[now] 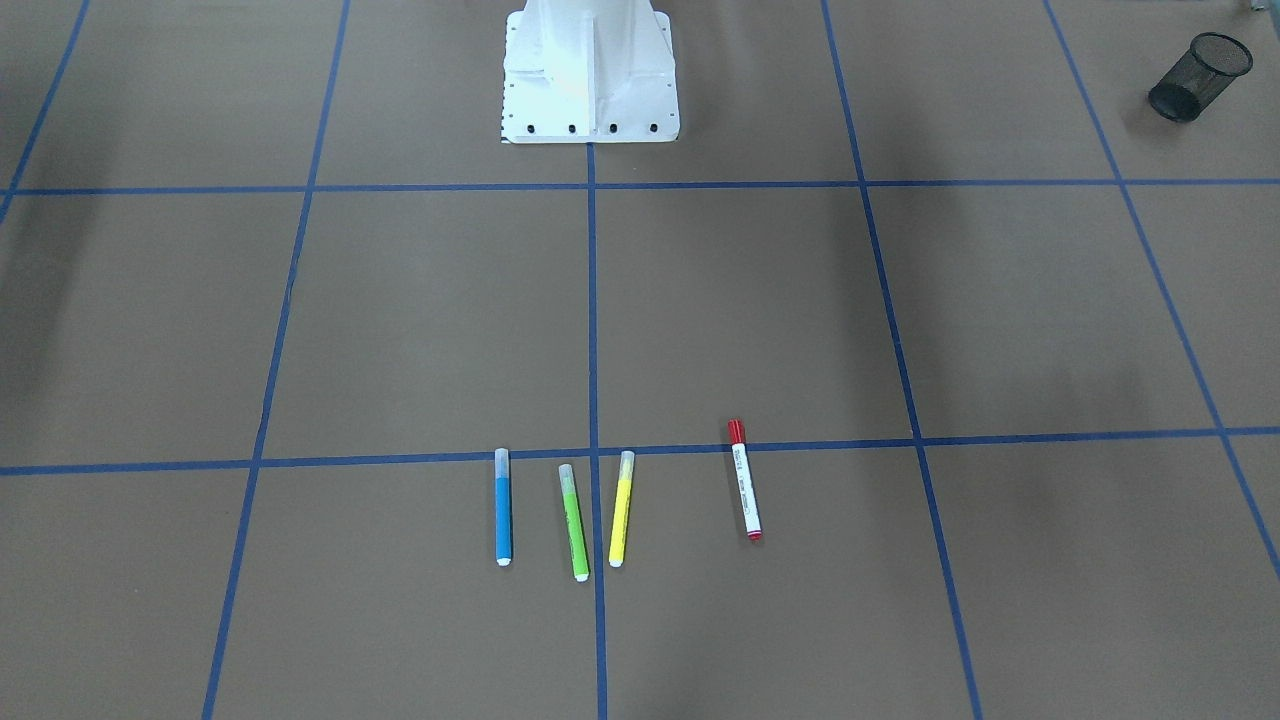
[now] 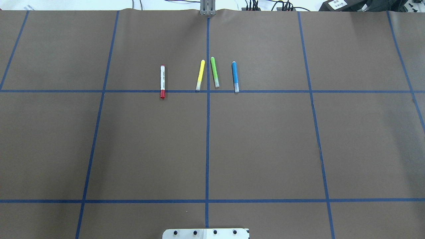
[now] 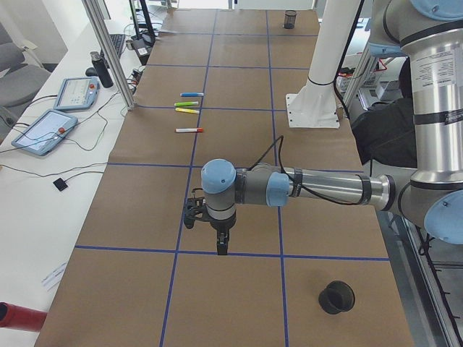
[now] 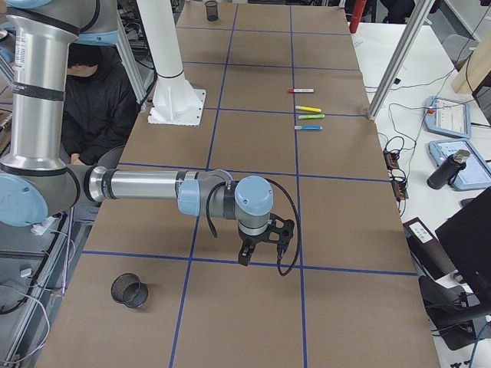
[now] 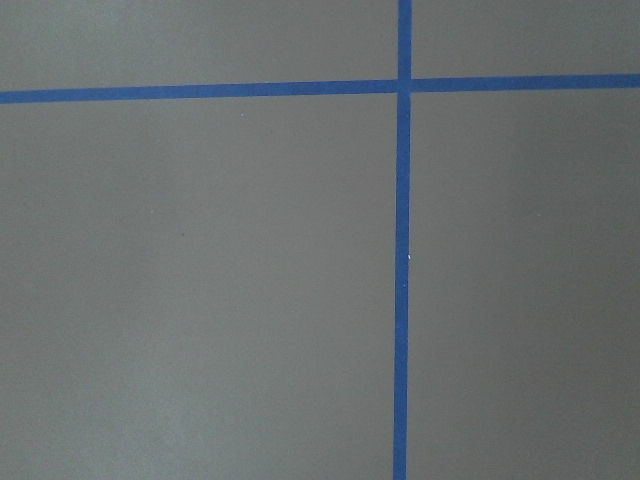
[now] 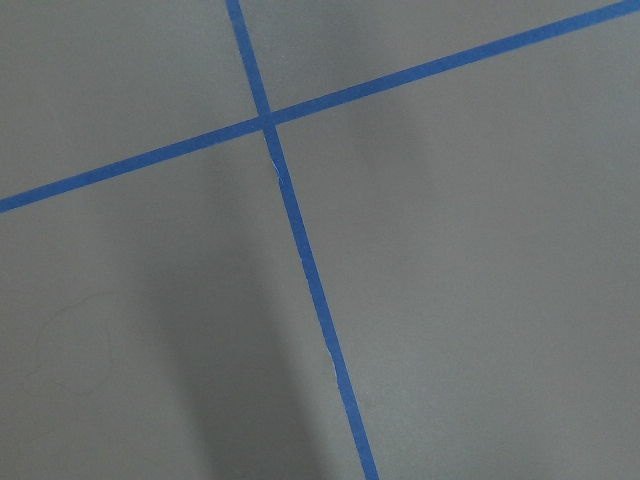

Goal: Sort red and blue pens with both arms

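A red-capped white marker and a blue highlighter lie flat on the brown table, at either end of a row of pens along a blue tape line. Neither is touched. My left gripper hangs high over the table far from the pens, near the table's left end. My right gripper hangs the same way near the right end. Each shows only in a side view, so I cannot tell whether it is open or shut. Both wrist views hold only table and tape.
A yellow highlighter and a green highlighter lie between the two pens. One black mesh cup stands at the left end, another at the right end. The white robot base stands mid-table. A person in dark clothing sits behind it.
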`<state>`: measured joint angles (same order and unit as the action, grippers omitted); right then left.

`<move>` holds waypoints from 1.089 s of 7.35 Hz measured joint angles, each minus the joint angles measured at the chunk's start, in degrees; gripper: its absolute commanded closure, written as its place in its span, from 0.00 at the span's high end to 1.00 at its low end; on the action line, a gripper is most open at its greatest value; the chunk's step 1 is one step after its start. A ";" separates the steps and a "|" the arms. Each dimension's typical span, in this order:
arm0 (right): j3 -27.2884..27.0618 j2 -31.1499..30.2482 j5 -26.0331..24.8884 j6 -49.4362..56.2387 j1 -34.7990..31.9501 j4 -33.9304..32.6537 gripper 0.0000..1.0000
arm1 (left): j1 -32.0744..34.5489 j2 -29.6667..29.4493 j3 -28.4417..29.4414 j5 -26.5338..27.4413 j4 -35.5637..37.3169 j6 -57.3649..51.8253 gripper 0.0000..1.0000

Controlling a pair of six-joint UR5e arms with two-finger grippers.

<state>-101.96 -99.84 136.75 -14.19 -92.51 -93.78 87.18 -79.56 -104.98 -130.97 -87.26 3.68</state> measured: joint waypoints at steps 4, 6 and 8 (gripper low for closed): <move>-0.26 0.20 -0.49 -0.06 -0.03 -0.12 1.00 | 0.08 0.00 -0.12 -0.22 -0.02 0.01 1.00; -0.25 0.40 -0.44 -0.53 -0.03 -0.07 1.00 | -0.01 -0.09 -0.30 -0.25 0.00 0.02 1.00; -0.29 0.63 -0.32 -0.59 -0.02 -0.01 1.00 | -0.06 -0.20 -0.77 -0.25 0.07 0.03 1.00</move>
<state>-102.25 -99.21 136.43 -14.79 -92.54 -93.79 87.12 -79.76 -105.75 -131.22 -87.18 3.71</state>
